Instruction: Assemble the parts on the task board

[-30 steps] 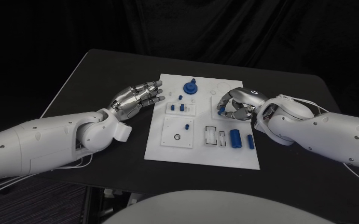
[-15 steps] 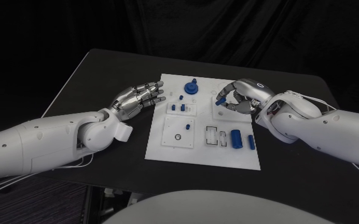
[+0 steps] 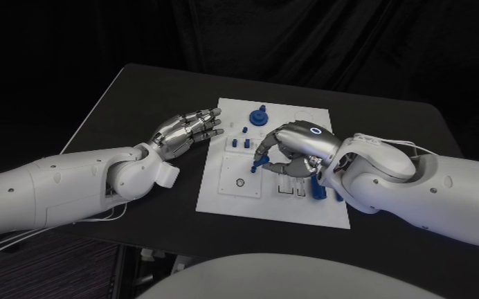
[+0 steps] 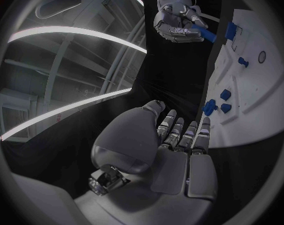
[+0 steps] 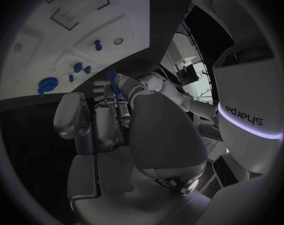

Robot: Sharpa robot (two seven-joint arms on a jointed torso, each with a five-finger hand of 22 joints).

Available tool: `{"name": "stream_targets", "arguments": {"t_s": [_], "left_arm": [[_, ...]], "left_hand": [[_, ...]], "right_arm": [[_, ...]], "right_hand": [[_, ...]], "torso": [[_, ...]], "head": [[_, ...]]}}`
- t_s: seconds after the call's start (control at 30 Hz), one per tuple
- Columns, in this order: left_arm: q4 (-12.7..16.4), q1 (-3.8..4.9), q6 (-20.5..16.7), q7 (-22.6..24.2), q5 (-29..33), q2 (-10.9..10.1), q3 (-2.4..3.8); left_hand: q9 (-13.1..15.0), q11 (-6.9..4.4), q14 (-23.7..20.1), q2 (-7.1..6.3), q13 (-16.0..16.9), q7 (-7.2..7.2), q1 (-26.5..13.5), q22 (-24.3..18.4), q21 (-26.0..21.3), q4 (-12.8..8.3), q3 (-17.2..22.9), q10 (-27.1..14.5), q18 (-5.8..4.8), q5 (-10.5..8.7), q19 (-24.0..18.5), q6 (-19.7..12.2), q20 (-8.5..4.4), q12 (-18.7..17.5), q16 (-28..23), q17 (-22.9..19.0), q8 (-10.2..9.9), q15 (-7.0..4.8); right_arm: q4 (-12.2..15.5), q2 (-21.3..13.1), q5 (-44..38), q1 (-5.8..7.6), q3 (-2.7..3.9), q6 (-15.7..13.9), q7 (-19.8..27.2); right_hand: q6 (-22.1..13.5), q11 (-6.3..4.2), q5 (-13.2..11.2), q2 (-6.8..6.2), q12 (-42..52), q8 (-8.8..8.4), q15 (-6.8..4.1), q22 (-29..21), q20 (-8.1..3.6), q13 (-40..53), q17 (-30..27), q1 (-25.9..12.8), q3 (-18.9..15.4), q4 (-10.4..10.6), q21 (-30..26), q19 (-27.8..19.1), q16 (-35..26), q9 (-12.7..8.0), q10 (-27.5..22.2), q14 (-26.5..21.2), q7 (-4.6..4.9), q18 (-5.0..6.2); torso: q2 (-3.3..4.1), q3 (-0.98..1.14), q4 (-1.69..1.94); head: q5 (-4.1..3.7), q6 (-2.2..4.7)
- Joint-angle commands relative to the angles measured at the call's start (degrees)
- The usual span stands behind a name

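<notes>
- Right silver hand [image 3: 289, 153] is pinching a small blue peg [image 3: 259, 165], hovering over the middle of the white task board [image 3: 225, 202], probably lining it up with a socket.
- Left silver hand [image 3: 185, 133] hovers with fingers apart and nothing in it, near the board's left edge above the black surface [image 3: 130, 98].

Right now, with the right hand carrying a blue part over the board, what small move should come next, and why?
Probably lower the right hand a little toward the task board. It pinches a blue part that hangs above the board's middle, not yet seated. Which slot it suits I cannot tell. The left hand hovers open beside the board.
</notes>
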Motion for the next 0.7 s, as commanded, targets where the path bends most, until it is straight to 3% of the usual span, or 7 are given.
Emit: {"name": "stream_targets", "arguments": {"t_s": [0.03,0.13,0.3,0.7], "left_arm": [[0.3,-0.08,0.2,0.5,-0.1,0.0,0.05],[0.5,-0.09,0.1,0.5,-0.1,0.1,0.05],[0.6,-0.09,0.2,0.4,-0.1,0.1,0.05],[0.3,-0.09,0.4,0.4,-0.1,0.5,0.05]], "left_hand": [[0.1,0.28,-0.2,-0.37,0.1,-0.03,0.3,0.0,0.2,0.0,0.4,0.1,-0.94,0.33,0.3,0.4,-0.01,0.3,0.4,0.0,0.3,-0.02],[0.1,0.28,-0.2,-0.37,0.1,-0.03,0.3,0.0,0.2,0.0,0.4,0.1,-0.94,0.33,0.3,0.4,-0.01,0.3,0.4,0.0,0.3,-0.02],[0.1,0.3,-0.2,-0.41,0.1,-0.01,0.3,0.0,0.2,0.0,0.4,0.1,-0.93,0.32,0.3,0.5,-0.01,0.3,0.4,0.0,0.3,-0.02],[0.1,0.3,-0.2,-0.42,0.1,0.0,0.3,0.0,0.2,0.0,0.5,0.1,-0.93,0.32,0.3,0.5,-0.01,0.4,0.4,0.0,0.3,-0.02]], "right_arm": [[-0.1,1.6,-7.8,-0.14,0.01,6.9,-4.3],[-1.0,3.6,-9.3,-0.18,0.0,7.6,-4.6],[-3.1,6.4,-12.7,-0.65,0.0,7.8,-5.2],[-5.0,8.4,-17.4,-2.45,-0.01,9.0,-8.1]], "right_hand": [[0.4,-0.99,-0.5,0.16,-0.3,0.18,-0.33,8.3,-0.18,0.0,-0.3,-0.7,-0.2,0.1,-0.1,0.1,0.1,1.7,1.4,0.0,0.09,-0.72],[0.5,-1.01,-0.7,0.18,-0.4,0.19,-0.34,8.3,-0.2,-0.1,-0.1,-0.8,-0.2,0.2,-0.1,0.1,0.1,1.8,1.4,0.1,0.06,-0.73],[0.6,-1.11,-0.8,0.17,-0.4,0.25,-0.4,8.4,-0.23,0.0,0.2,-0.8,-0.2,0.1,0.2,0.2,0.3,2.0,1.7,0.2,-0.01,-0.79],[1.6,-1.6,-1.8,0.07,-0.9,0.62,-0.78,8.4,-0.54,0.1,0.2,-1.3,-0.5,0.3,0.2,0.3,0.2,3.1,3.3,0.3,-0.44,-0.78]], "torso": [[0.04,0.01,0.01],[0.08,0.05,-0.08],[-0.01,-0.04,0.06],[0.03,0.0,0.0]], "head": [[0.01,-0.01],[0.15,-0.01],[0.27,-0.01],[0.52,-0.01]]}}
